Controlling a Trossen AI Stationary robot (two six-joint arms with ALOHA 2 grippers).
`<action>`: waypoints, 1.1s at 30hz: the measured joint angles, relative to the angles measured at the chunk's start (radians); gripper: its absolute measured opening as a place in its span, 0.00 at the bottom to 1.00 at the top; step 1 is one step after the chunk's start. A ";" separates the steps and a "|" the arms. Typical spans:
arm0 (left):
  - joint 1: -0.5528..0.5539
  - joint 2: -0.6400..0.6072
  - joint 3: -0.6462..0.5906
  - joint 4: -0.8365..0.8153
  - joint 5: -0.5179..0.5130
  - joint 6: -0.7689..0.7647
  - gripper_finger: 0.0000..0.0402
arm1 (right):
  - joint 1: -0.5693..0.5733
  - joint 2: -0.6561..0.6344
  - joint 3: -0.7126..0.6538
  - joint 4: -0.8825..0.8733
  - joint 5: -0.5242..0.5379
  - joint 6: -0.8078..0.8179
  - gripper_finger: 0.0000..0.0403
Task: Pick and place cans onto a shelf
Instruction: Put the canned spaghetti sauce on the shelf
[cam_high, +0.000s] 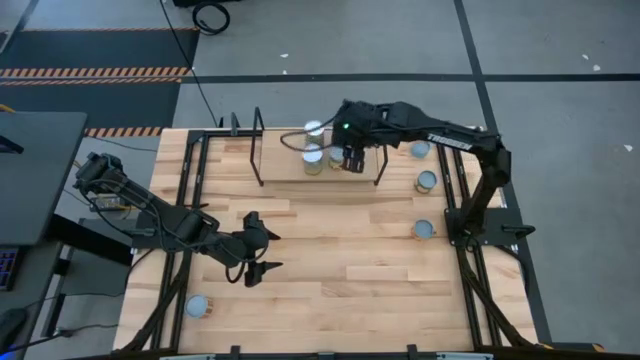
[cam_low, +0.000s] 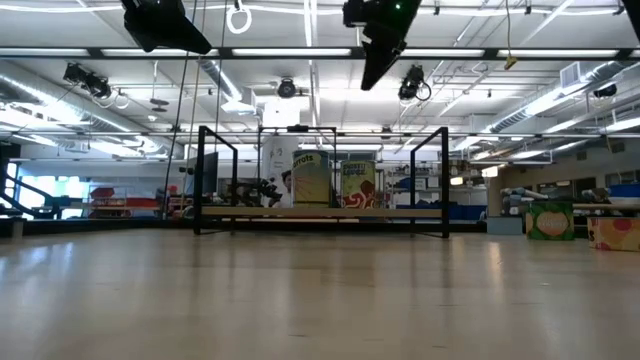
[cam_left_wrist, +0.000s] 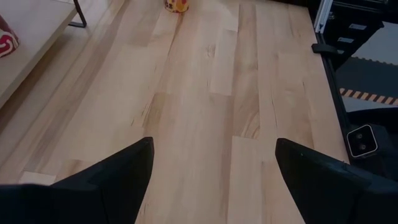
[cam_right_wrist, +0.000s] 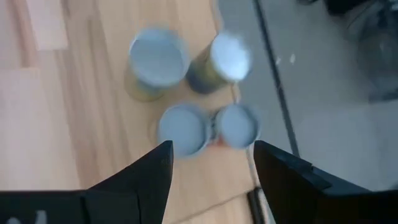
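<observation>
Butcher-block bench (cam_high: 330, 250) fills my high view: the shelf (cam_high: 285, 168) sits along the far edge, w/ a cluster of cans (cam_high: 314, 160) on its board. My right gripper (cam_high: 351, 158) hangs over the shelf just beside that cluster, holding nothing; three loose cans (cam_high: 427, 181) stand along the bench's right edge and one more can (cam_high: 199, 305) near the front-left corner. Left gripper (cam_high: 258, 250) hovers over the bench's left-centre, fingers spread, empty. Low view: shelf frame stands upright across the bench's far side w/ labelled cans on the board, both arms up high. Left wrist view: its two fingers (cam_left_wrist: 112, 180) wide apart over bare wood, a yellowish can (cam_left_wrist: 177, 5) far off and the shelf corner off to one side. Right wrist view: fingers (cam_right_wrist: 134, 183) apart, four silvery can tops (cam_right_wrist: 158, 57) bunched together below, blurred, at the shelf board's edge.
</observation>
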 joint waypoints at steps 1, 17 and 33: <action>0.000 0.000 0.000 0.000 0.000 0.000 0.85 | -0.012 -0.006 0.000 0.023 -0.011 -0.019 0.57; 0.000 0.000 0.000 0.000 0.000 0.000 0.85 | -0.203 0.231 -0.002 0.058 -0.241 -0.256 0.71; 0.000 0.000 0.000 0.000 0.000 0.000 0.85 | -0.203 0.237 -0.002 0.063 -0.304 -0.325 0.74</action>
